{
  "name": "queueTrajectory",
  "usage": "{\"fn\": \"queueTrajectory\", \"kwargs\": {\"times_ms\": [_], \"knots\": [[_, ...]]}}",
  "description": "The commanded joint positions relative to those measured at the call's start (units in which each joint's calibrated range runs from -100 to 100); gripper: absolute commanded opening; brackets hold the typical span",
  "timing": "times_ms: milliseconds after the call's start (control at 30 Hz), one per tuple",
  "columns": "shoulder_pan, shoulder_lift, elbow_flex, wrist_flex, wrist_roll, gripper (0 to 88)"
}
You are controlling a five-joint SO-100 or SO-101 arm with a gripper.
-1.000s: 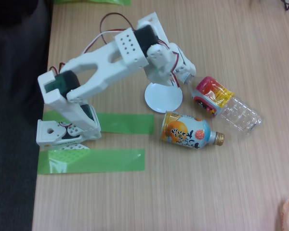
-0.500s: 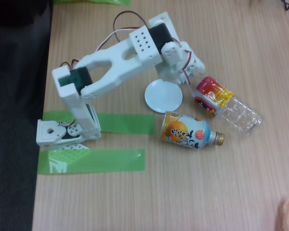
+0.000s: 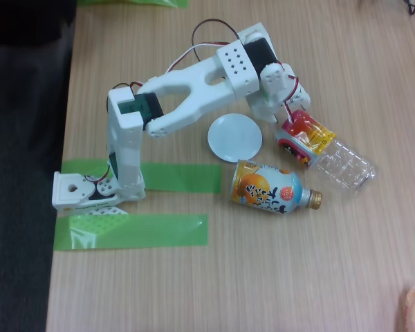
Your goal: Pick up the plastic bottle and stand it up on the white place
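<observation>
While the gripper [image 3: 285, 117] hovers at its cap end | plastic bottle [image 3: 325, 149] lies flat, long axis running down-right (away from fingers) | finger spread: cannot tell | white place [image 3: 234, 137] just left

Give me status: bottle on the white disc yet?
Not yet. The plastic bottle lies on its side on the table, right of the white disc, which is bare. In hand: the gripper is at the bottle's label end; a grasp isn't clear. Left: grip, lift, stand it on the disc.
</observation>
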Motion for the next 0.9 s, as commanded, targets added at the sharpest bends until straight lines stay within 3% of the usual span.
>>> {"fn": "queueTrajectory", "kwargs": {"times_ms": [0,867], "knots": [[-0.46,-0.40,-2.20,-0.27,0.29,23.1],[-4.38,-0.07,-0.12,3.33,0.40,23.6]]}}
